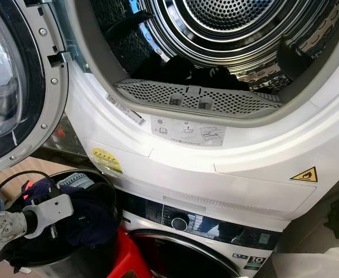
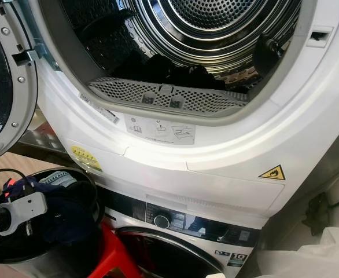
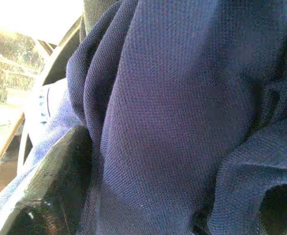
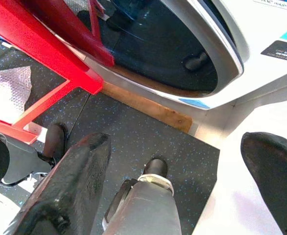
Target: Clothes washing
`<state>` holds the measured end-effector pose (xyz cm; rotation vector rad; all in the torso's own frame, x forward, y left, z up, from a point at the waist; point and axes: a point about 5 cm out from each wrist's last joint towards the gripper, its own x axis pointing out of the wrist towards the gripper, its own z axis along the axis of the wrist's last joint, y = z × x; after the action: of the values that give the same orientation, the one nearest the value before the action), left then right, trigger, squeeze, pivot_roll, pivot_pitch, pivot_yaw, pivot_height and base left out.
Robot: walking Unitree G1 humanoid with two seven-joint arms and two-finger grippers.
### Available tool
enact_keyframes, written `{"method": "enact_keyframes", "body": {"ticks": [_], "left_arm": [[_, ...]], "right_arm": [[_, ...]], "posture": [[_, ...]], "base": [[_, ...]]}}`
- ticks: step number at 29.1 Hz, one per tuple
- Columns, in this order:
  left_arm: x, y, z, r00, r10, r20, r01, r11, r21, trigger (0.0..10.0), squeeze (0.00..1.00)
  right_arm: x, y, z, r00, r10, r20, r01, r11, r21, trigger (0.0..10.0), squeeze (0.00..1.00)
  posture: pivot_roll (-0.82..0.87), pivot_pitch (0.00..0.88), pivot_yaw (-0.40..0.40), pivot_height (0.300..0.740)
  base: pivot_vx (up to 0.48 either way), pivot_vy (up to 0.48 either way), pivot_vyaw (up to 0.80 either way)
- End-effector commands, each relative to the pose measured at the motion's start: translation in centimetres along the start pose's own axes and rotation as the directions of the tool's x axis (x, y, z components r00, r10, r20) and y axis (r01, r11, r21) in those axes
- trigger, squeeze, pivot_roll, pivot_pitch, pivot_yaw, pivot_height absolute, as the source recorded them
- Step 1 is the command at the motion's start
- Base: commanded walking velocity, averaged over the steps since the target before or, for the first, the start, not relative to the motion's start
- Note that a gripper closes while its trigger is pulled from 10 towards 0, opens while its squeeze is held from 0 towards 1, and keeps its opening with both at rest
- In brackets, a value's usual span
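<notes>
Open white front-loading dryer (image 1: 256, 168) stacked above a washing machine (image 1: 204, 231); dark garments (image 1: 198, 74) lie in its perforated steel drum (image 1: 239, 17). Left gripper (image 3: 55, 191) reaches into a black round laundry bin (image 1: 103, 255), navy knit cloth (image 3: 182, 122) against its finger, grip undeterminable; right gripper (image 4: 182, 181), fingers wide apart, hangs above dark speckled floor (image 4: 148, 132).
</notes>
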<state>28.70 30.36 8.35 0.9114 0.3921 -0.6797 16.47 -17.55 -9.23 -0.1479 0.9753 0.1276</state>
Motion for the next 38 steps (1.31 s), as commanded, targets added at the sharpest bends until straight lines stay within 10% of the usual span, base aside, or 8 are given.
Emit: {"method": "enact_keyframes", "body": {"ticks": [1,3,6,9,10,11,12,38], "left_arm": [[0.1,-0.8,-0.6,0.998,-0.038,-0.046,0.039,0.999,0.008,6.4,0.0],[0.0,-0.7,-0.8,0.998,-0.023,-0.058,0.024,1.0,0.014,6.1,0.0],[-0.2,-0.1,-0.9,0.997,0.032,-0.068,-0.032,0.999,0.004,10.0,0.0],[-0.1,0.5,-0.7,0.995,0.087,-0.054,-0.09,0.995,-0.052,10.0,0.0],[0.0,0.7,-0.6,0.993,0.107,-0.044,-0.111,0.99,-0.089,3.0,0.0],[0.1,0.8,-0.5,0.993,0.113,-0.039,-0.117,0.988,-0.102,3.0,0.0],[0.1,0.8,-0.4,0.993,0.117,-0.033,-0.12,0.986,-0.114,0.0,0.0],[0.9,0.3,0.1,0.991,0.132,0.029,-0.122,0.967,-0.225,0.0,0.0]], "right_arm": [[0.1,0.3,0.4,1.0,0.009,0.014,-0.008,1.0,-0.015,10.0,0.0],[0.1,0.3,0.4,1.0,0.009,0.015,-0.008,1.0,-0.015,10.0,0.0],[0.1,0.3,0.4,1.0,0.009,0.016,-0.009,1.0,-0.017,10.0,0.0],[0.1,0.4,0.5,1.0,0.01,0.017,-0.01,1.0,-0.016,10.0,0.0],[0.1,0.4,0.4,1.0,0.011,0.017,-0.01,1.0,-0.014,10.0,0.0],[0.1,0.5,0.4,1.0,0.011,0.017,-0.011,1.0,-0.014,10.0,0.0],[0.1,0.5,0.4,1.0,0.011,0.017,-0.011,1.0,-0.013,10.0,0.0],[0.1,1.0,-0.1,1.0,0.014,-0.003,-0.014,1.0,-0.011,10.0,0.0]], "posture": [[-0.02,0.01,0.029,0.74],[-0.02,0.01,0.029,0.74],[-0.01,0.012,0.029,0.74],[-0.02,0.016,0.031,0.74],[-0.02,0.015,0.031,0.74],[-0.02,0.015,0.031,0.74],[-0.02,0.015,0.032,0.74],[-0.01,0.017,0.029,0.74]], "base": [[0.0,0.0,0.0],[0.0,0.0,0.0],[0.0,0.0,0.0],[0.0,0.0,0.0],[0.0,0.0,0.0],[0.0,0.0,0.0],[0.0,0.0,0.0],[0.0,0.0,0.0]]}}
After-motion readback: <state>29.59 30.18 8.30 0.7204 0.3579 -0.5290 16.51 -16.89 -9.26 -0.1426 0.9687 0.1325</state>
